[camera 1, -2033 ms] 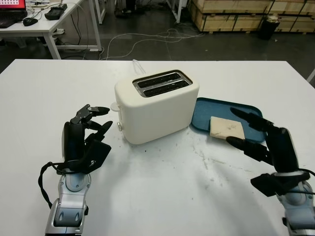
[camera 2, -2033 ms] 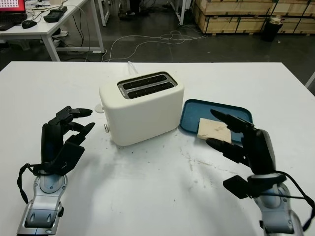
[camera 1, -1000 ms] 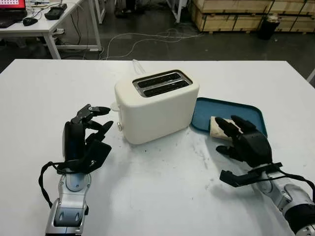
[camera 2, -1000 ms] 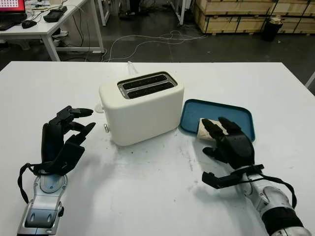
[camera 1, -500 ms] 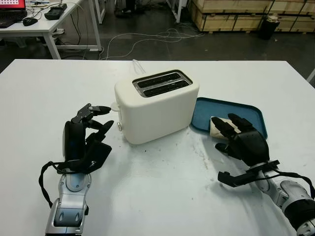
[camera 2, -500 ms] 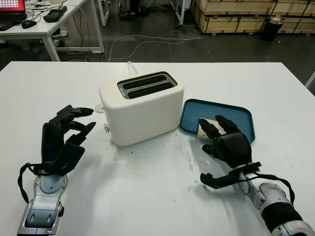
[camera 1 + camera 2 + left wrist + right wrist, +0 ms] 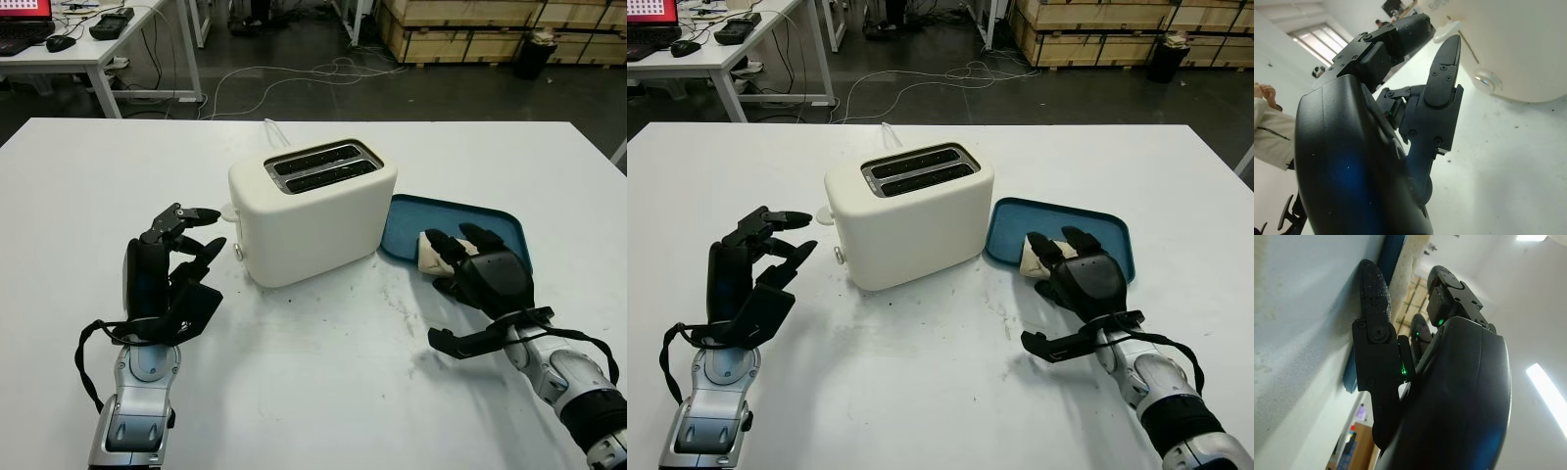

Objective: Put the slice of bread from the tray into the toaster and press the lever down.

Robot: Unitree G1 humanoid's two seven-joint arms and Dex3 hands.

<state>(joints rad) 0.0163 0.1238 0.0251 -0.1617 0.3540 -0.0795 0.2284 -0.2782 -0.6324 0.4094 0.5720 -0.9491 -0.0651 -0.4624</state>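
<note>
One slice, right hand (image 7: 482, 276) over it
Bread (image 7: 430, 253) lies under the fingers on tray (image 7: 408, 222); grip can't tell. Left hand (image 7: 167, 269) open, farther.

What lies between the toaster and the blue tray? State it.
Nothing: in the left eye view no strip of bare white table separates the toaster from the blue tray, which holds the bread under the right hand.

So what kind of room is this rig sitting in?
Probably a lab or workshop rather than a kitchen: the toaster sits on a plain white table, loose cables trail over the bare floor, stacked wooden crates line the back, and a computer desk stands nearby.
</note>
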